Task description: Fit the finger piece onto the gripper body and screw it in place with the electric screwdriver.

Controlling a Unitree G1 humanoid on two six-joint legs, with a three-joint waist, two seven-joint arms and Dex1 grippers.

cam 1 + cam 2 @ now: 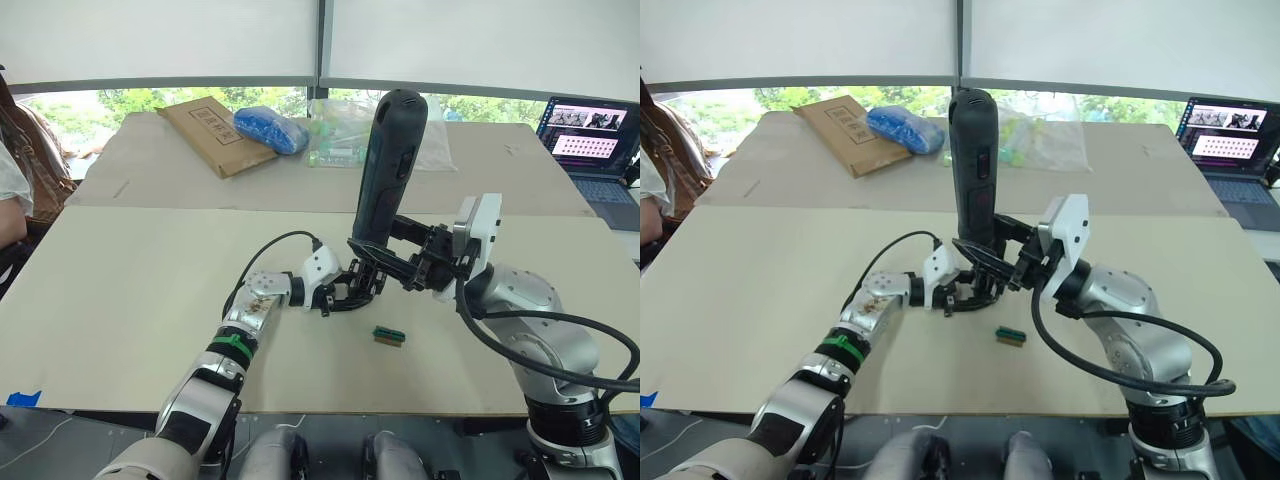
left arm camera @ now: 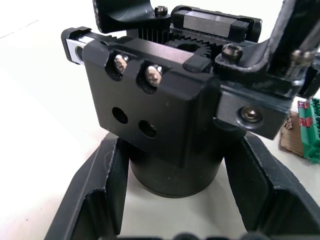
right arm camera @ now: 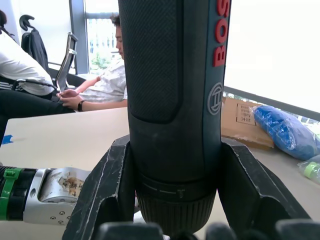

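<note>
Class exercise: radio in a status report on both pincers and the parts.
Left pincer shut on gripper body. Right pincer shut on electric screwdriver, upright above it. Green block lies beside, apart.
</note>
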